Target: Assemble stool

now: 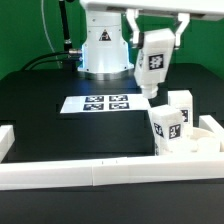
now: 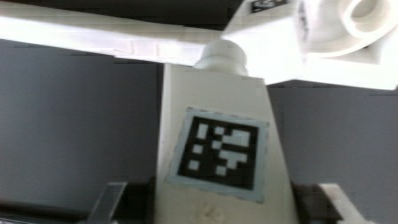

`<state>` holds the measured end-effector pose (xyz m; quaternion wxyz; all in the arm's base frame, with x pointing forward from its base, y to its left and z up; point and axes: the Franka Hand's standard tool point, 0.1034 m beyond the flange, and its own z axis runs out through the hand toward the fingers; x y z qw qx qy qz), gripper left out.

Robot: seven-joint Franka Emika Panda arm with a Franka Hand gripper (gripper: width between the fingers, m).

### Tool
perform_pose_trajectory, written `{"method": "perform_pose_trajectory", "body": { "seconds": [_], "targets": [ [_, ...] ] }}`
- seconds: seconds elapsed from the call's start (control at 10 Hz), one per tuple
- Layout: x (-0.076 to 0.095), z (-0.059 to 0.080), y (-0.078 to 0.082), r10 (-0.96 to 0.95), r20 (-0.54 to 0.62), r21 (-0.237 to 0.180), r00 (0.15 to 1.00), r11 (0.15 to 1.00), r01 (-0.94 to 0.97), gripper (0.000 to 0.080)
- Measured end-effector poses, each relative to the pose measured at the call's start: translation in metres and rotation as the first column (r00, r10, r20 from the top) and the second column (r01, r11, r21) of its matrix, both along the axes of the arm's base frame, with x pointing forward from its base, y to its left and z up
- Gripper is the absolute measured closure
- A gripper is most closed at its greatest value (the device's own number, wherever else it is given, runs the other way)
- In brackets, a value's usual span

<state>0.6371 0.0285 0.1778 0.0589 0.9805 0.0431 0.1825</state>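
Observation:
My gripper (image 1: 153, 38) hangs at the exterior view's upper right, shut on a white leg block (image 1: 151, 66) with a square tag, held upright above the black table. In the wrist view the leg block (image 2: 222, 130) runs out from between my fingers (image 2: 118, 197), with its tag facing the camera. My gripper (image 2: 222, 205) holds its near end. The round seat (image 1: 205, 136) lies at the exterior view's right, in the corner of the rails. Two other leg blocks (image 1: 165, 127) (image 1: 181, 104) stand on it. The seat also shows in the wrist view (image 2: 347, 35), beyond the leg's far end.
The marker board (image 1: 105, 102) lies flat mid-table in front of the robot base (image 1: 104, 45). White border rails run along the front (image 1: 90, 175) and the exterior view's left (image 1: 8, 142). A rail crosses the wrist view (image 2: 107, 38).

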Motion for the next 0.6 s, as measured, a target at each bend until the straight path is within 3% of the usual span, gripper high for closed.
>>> {"method": "perform_pose_trajectory", "body": {
  "seconds": [0.2, 0.4, 0.6],
  "targets": [
    [0.0, -0.001, 0.003, 0.004, -0.001, 0.0, 1.0, 1.0, -0.004, 0.0474],
    [-0.003, -0.002, 0.045, 0.088, 0.01, -0.036, 0.996, 0.995, -0.088, 0.0474],
    [-0.005, -0.02, 0.077, 0.17, 0.044, -0.073, 0.984, 0.983, -0.167, 0.0474]
  ]
}}
